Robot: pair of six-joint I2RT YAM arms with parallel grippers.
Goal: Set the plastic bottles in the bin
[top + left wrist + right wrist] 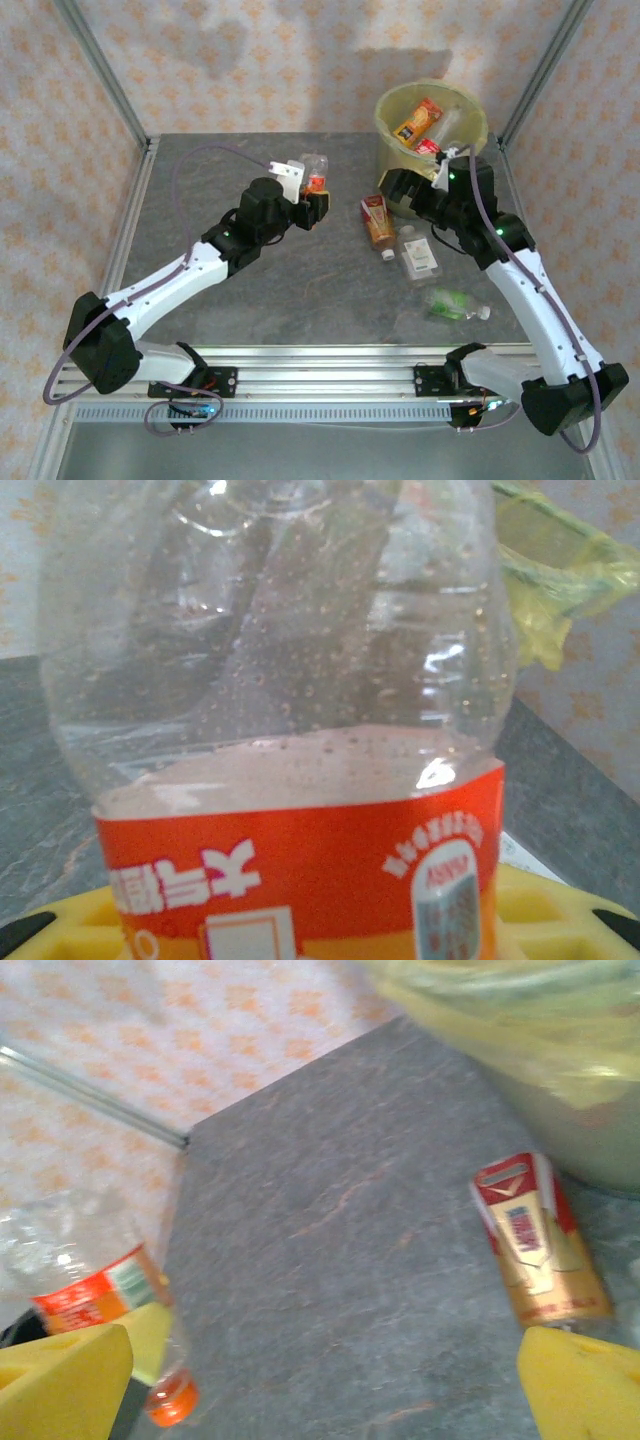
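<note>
Plastic btls (418, 258): 1 held, 3 loose, 2 binned.

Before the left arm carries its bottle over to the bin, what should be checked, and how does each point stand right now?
1. Left gripper shut on the orange-label bottle: ok.
2. Bottle lifted off the table: cannot tell.
3. Bin upright, mouth open, room left inside: ok.
4. Right gripper open and empty: ok.
5. Route to the bin free: not ok, the right gripper sits close by the bin's near side.
</note>
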